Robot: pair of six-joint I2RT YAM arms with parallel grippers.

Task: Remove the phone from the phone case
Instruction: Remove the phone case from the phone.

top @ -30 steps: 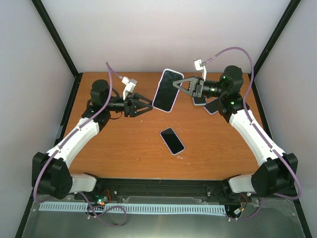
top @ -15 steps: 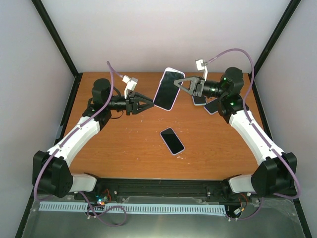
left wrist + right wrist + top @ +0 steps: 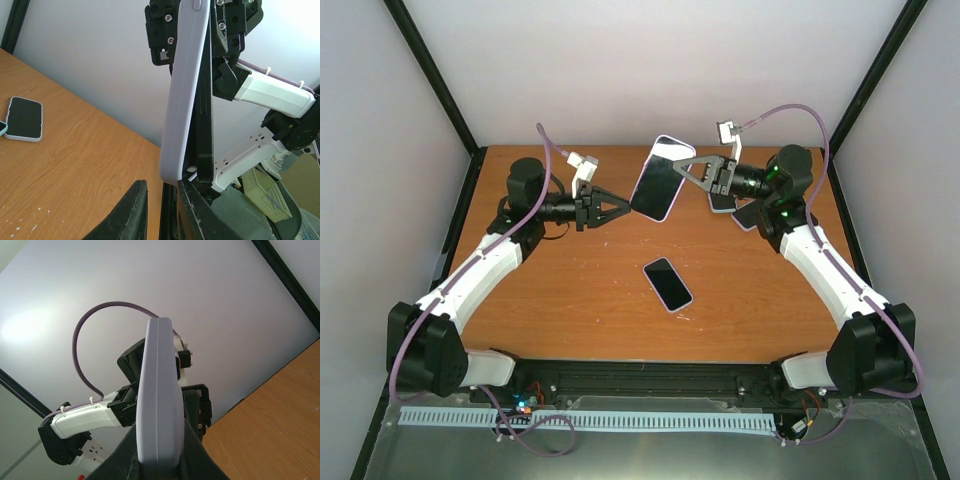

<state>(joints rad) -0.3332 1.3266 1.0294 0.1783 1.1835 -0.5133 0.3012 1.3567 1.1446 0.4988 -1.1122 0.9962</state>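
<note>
Phone [image 3: 657,180]: hanging in the air over the far middle of the table [image 3: 570,290], tilted, its dark screen showing from above and its top end leaning toward the back wall.
Case [image 3: 182,95]: pale lilac, wrapping the phone's back and edges; the phone is sitting inside it.
Right gripper [image 3: 678,167]: reaching in from the right and carrying the phone by its upper right edge. In the right wrist view its fingers [image 3: 125,460] are clamping the cased phone edge-on, one on each face.
Left gripper [image 3: 623,208]: reaching in from the left, its tips meeting the phone's lower left corner.
Left fingers [image 3: 131,212]: standing close together with only a narrow gap. The case's lower end is sitting right at their tips, and I cannot tell whether they are pinching it or just touching it.
Spare phone [image 3: 667,283]: lying flat and screen up near the middle of the table, well apart from both grippers.
Two more phones [image 3: 723,203]: lying close together on the table by the right arm, below the right gripper.
</note>
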